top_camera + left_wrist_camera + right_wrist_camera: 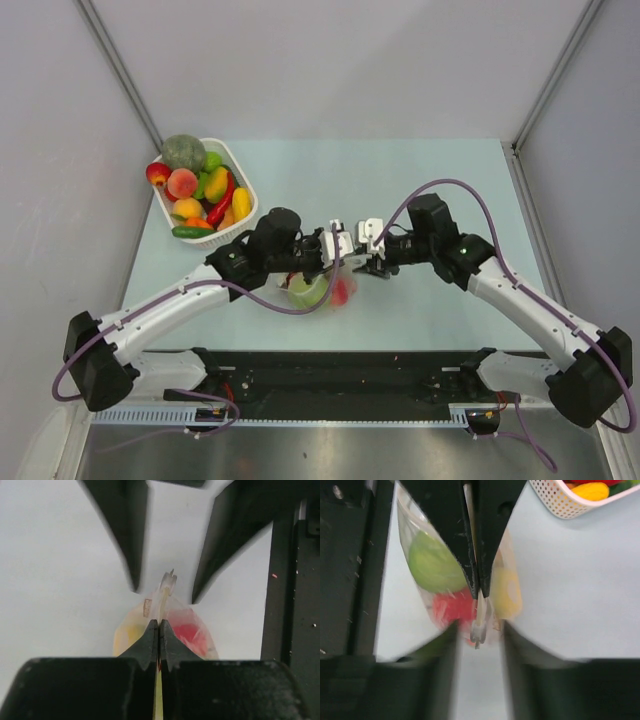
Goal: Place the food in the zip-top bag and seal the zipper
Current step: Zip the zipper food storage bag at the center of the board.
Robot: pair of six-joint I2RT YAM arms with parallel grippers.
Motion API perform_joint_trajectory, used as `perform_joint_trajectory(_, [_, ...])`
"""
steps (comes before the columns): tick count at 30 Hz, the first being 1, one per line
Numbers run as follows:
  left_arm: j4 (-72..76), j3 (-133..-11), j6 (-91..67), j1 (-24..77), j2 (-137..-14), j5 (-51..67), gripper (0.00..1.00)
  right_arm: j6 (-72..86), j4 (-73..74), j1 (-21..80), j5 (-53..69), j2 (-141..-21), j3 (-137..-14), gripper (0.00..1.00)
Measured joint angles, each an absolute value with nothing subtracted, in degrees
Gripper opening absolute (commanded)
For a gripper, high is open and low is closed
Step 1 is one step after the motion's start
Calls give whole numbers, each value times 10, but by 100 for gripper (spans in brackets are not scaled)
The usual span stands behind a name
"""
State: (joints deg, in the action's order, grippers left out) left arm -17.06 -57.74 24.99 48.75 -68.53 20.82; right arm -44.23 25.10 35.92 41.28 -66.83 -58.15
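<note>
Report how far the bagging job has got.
Done: a green fruit, a red piece and a yellow piece sit inside the bag. In hand: the left claw is pinched shut on the zip strip; the right claw stands open, one jaw either side of the strip's end. Left: more food lies in the basket, and whether the strip is sealed throughout cannot be told.

Lab cell, grey walls [330,60], pale table [430,180]

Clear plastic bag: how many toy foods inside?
3 in the clear bag: glossy green round fruit, red piece next to it, yellow piece beside those. Others may be hidden.
</note>
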Motion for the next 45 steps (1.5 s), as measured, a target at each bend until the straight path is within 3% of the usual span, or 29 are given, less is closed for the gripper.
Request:
perform_joint_trajectory(2, [-180, -572, 255, 474, -685, 230, 0, -417, 224, 356, 418, -655, -560, 87])
perform_joint_trajectory(6, [-171, -530, 260, 437, -665, 265, 0, -357, 149, 336, 425, -602, -484, 86])
perform_joint_trajectory(9, [-168, -498, 261, 422, -639, 293, 0, -315, 88, 307, 434, -570, -418, 79])
perform_joint_trajectory(14, [-146, -488, 262, 407, -625, 345, 0, -258, 0, 291, 451, -568, -366, 52])
perform_joint_trajectory(23, [-138, -489, 260, 395, -626, 374, 0, -197, -124, 319, 480, -594, -364, 50])
perform_joint_trajectory(28, [-138, -489, 260, 392, -626, 382, 0, -204, -144, 340, 484, -606, -364, 34])
perform_joint_trajectory(37, [-139, -489, 260, 389, -626, 397, 0, -232, -157, 347, 470, -644, -362, 25])
perform_joint_trajectory(42, [-143, -492, 260, 387, -629, 403, 0, -240, -166, 348, 468, -644, -357, 30])
perform_joint_trajectory(44, [-143, -493, 260, 386, -632, 404, 0, -240, -169, 349, 468, -644, -357, 20])
perform_joint_trajectory(45, [-144, -495, 259, 386, -634, 404, 0, -241, -171, 350, 468, -644, -357, 8])
